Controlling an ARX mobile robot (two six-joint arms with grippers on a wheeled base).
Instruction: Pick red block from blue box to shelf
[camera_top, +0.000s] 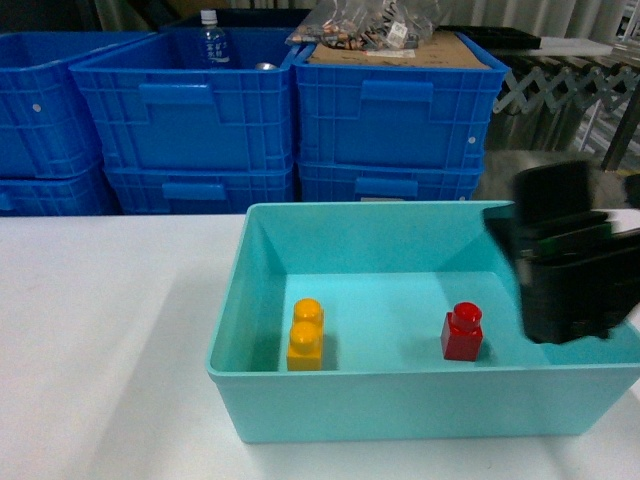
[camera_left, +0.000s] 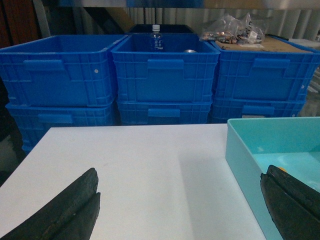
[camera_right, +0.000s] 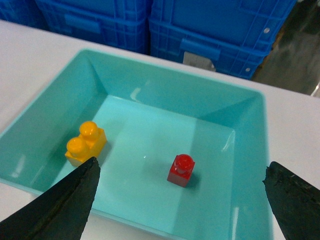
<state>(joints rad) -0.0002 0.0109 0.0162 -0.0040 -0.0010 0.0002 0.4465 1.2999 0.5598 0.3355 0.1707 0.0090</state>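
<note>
Two bricks in the blue box (camera_top: 380, 400) on the white tabletop (camera_top: 100, 340): red block (camera_top: 462, 332) upright on the floor right of centre, orange brick (camera_top: 305, 335) well apart to its left. Right claw (camera_right: 180, 200) spread wide above the box, block between its fingers in the wrist view, not touching. Left claw (camera_left: 185, 205) also wide open, over bare tabletop at the box's left wall. Blue crates (camera_top: 290, 110) stacked behind.

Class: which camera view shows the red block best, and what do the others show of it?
The right wrist view: the red block sits unobstructed, seen from above inside the blue box. The head view shows it smaller, beside the blurred right gripper. The left wrist view misses it.
</note>
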